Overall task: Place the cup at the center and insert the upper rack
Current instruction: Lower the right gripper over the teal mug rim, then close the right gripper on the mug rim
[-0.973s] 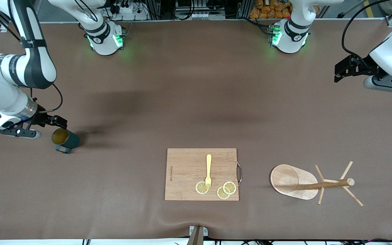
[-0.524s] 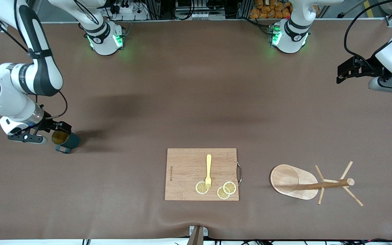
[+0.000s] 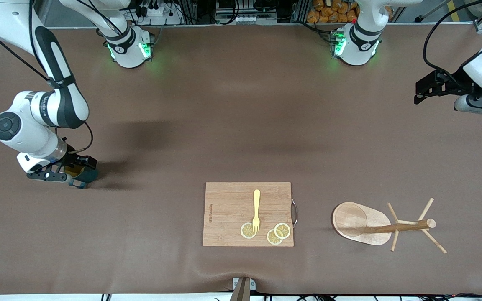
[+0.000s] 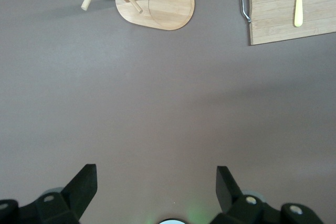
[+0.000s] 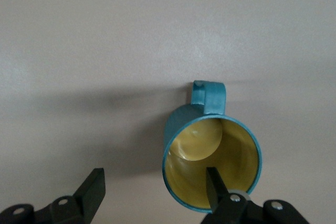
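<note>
teal cup [image 5: 185, 129] with yellow inside; pale wooden upper rack [image 3: 360, 223]; yellow fork [image 3: 256, 210]; brown table [image 3: 232, 117].

Robotics lab: two bench-mounted arms [image 3: 126, 42], brown-matted table [image 3: 241, 125], cabling, aluminium framing.

High front camera, two wrist cameras

Front faces the bases; left wrist shares the cutting board [image 3: 248, 214] [image 4: 291, 9]; right wrist looks closely down on the cup [image 5: 210, 163].
</note>
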Robot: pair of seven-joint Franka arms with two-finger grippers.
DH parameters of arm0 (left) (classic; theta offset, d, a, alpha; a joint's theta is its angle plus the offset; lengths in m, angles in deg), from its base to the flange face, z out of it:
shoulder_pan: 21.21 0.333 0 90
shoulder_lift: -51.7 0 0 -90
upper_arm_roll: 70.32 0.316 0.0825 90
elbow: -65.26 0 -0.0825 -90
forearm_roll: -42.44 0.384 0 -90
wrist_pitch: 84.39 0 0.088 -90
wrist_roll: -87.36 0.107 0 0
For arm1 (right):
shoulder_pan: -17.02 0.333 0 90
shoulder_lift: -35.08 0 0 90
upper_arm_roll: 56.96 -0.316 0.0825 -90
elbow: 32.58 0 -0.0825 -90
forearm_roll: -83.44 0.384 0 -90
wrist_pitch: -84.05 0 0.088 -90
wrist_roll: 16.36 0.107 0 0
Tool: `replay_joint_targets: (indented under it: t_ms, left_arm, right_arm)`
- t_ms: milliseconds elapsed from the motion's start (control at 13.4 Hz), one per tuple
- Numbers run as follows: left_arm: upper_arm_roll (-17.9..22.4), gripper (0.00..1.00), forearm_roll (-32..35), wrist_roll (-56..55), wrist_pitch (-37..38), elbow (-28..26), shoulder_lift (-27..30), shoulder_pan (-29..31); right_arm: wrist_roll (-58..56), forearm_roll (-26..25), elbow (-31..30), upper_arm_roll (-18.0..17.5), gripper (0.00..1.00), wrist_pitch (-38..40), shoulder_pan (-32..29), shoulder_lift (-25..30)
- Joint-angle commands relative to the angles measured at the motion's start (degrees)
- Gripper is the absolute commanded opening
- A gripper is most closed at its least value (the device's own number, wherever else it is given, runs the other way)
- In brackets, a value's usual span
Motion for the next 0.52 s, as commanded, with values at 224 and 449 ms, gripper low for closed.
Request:
replay_joint_targets:
  t_ms: [224, 449]
  left_arm:
    - [-0.7, 1.0, -1.0, -0.6, -0.5, 0.1, -0.1, 0.2]
    - [-0.9, 1.0, -1.0, -0.1, -0.5, 0.1, -1.5, 0.2]
  right_arm:
    - [0.3, -0.7, -0.9, -0.2, 0.72, -0.4, -0.4, -1.2]
    - [0.3, -0.7, -0.9, -0.2, 0.6, -1.3, -0.4, -1.9]
